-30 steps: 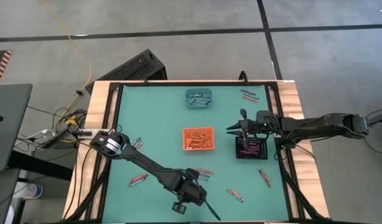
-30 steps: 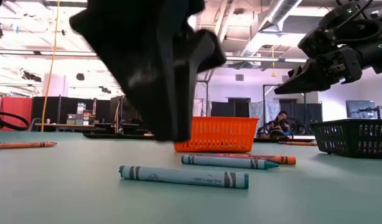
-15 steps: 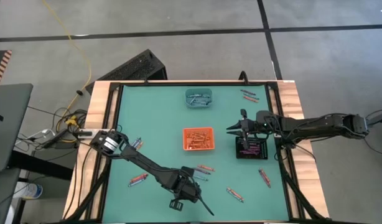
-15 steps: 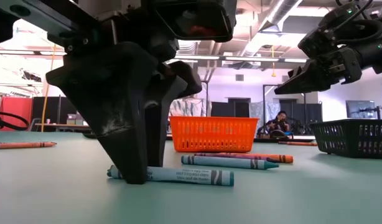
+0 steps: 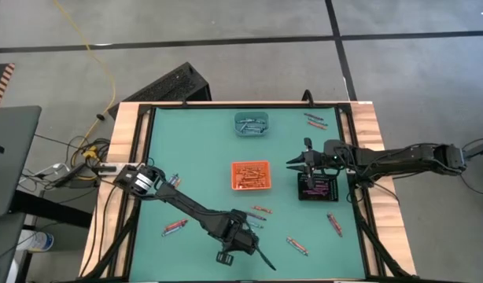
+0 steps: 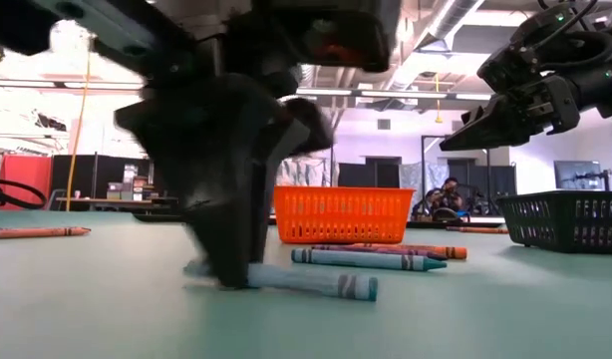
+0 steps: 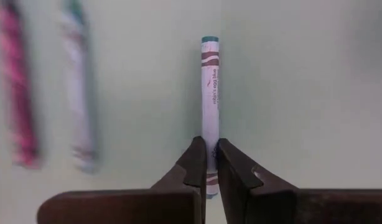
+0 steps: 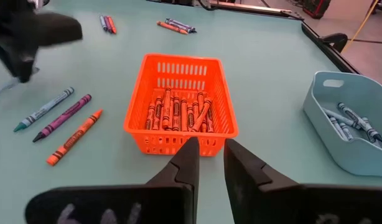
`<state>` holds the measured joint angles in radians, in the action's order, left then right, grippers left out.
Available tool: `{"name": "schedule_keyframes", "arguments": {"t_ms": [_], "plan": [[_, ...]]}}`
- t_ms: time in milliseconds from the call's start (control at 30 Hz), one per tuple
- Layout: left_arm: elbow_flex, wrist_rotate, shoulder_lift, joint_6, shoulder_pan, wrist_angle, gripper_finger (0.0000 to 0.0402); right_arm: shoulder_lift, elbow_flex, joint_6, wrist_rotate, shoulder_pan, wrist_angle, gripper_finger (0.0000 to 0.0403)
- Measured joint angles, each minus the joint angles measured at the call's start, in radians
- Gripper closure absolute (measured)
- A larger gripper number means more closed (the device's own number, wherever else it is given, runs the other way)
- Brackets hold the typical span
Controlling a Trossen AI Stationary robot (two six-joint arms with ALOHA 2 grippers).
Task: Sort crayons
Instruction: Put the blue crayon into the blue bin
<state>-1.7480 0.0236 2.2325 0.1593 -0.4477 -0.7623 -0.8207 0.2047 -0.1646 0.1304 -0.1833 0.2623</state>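
My left gripper is down at the table near its near edge, shut on a blue-grey crayon, which also shows in the low view. My right gripper hangs in the air between the orange tray and the black tray, empty, with a narrow gap between its fingers. The orange tray holds several orange-red crayons, the teal tray blue-grey ones. Loose crayons lie flat on the green table. My left gripper pinches the crayon between its two fingers near one end. The fingers point down from above and lie across the crayon. The crayon lies about level, and its free end looks to rest on the table.
More loose crayons lie at the table's left, near right, right and far right. Three crayons lie beside the orange tray. A raised frame runs round the table.
My left gripper has come down from above the table onto one end of the blue-grey crayon and has shut its fingers on it. The crayon has shifted a little along the table. My right arm has kept still.
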Motion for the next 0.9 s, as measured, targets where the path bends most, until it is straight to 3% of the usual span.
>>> {"name": "schedule_keyframes", "arguments": {"t_ms": [200, 333, 700, 900], "plan": [[-0.135, 0.094, -0.005, -0.145, 0.054, -0.068, 0.0394, 0.000, 0.000, 0.000, 0.000, 0.000, 0.002, 0.0332], [-0.184, 0.094, -0.006, -0.279, 0.127, -0.116, 0.0394, 0.000, 0.000, 0.000, 0.000, 0.000, 0.002, 0.0332], [-0.292, 0.106, -0.048, -0.510, 0.473, -0.192, 0.0394, 0.000, 0.000, -0.002, 0.000, 0.000, 0.000, 0.0332], [-0.288, 0.147, -0.037, -0.499, 0.700, -0.175, 0.0394, 0.000, 0.000, -0.004, 0.000, 0.000, 0.000, 0.0332]]}}
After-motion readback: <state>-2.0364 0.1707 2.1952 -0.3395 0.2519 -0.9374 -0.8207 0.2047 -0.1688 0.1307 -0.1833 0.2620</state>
